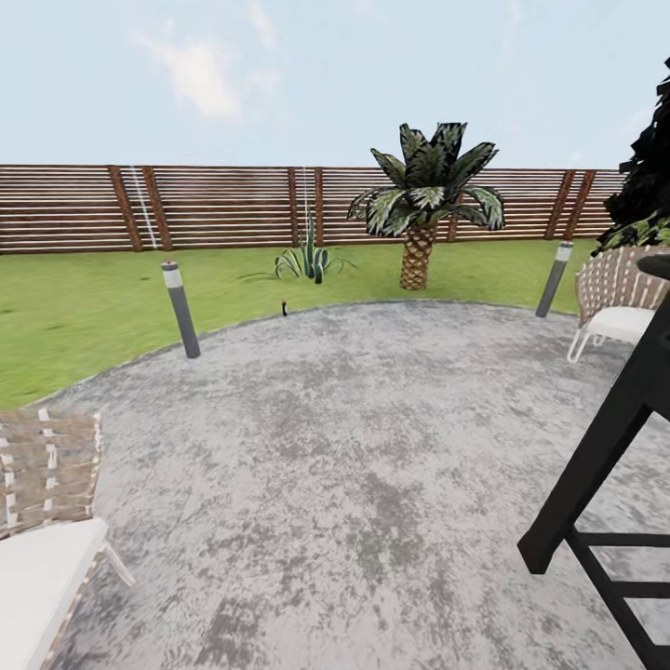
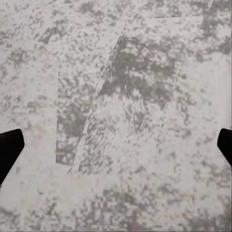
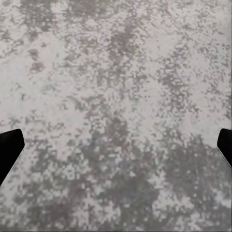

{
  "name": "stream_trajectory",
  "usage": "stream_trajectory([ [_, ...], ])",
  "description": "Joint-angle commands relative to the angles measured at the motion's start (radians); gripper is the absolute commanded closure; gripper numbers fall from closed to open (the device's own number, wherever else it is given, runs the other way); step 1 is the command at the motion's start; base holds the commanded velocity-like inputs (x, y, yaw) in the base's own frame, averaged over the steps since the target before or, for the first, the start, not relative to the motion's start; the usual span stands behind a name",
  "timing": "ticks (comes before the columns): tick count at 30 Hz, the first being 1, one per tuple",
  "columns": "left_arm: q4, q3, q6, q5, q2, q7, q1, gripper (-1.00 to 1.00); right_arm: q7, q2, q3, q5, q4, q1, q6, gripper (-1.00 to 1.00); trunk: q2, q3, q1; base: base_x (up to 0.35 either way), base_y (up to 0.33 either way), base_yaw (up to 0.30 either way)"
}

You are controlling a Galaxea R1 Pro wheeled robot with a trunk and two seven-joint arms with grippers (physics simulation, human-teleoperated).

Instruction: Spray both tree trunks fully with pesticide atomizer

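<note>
The garden's green lawn (image 1: 84, 307) lies beyond a round grey stone patio (image 1: 354, 447), with the brown slat fence (image 1: 223, 205) behind it. Two trees are in view, but only the palm's trunk shows. A tiny dark object (image 1: 285, 308) stands at the patio's far edge, too small to tell whether it is the pesticide atomizer. My left gripper (image 2: 116, 150) is open over mottled grey paving, its black fingertips (image 2: 9, 147) at the picture's sides with nothing between them. My right gripper (image 3: 116, 150) is open the same way over the paving.
A short palm (image 1: 423, 200) and a spiky plant (image 1: 312, 261) grow on the lawn. Two grey bollard lights (image 1: 180, 307) (image 1: 555, 277) edge the patio. Woven chairs stand near left (image 1: 46, 521) and far right (image 1: 619, 298). A black frame (image 1: 605, 465) rises at right, below a dark tree (image 1: 651, 177).
</note>
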Motion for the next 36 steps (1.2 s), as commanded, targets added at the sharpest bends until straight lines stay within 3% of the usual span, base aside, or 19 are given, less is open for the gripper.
stream_trajectory([
  [1, 0.000, 0.000, 0.000, 0.000, 0.000, 0.000, 0.000, -1.00, 0.000, 0.000, 0.000, 0.000, 0.000, 0.000, 0.000, -1.00, 0.000, 0.000, 0.000, 0.339, 0.000, 0.000],
  [36, 0.000, 0.000, 0.000, 0.000, 0.000, 0.000, 0.000, -1.00, 0.000, 0.000, 0.001, 0.001, 0.001, 0.000, 0.000, -1.00, 0.000, 0.000, 0.000, 0.339, 0.000, 0.000],
])
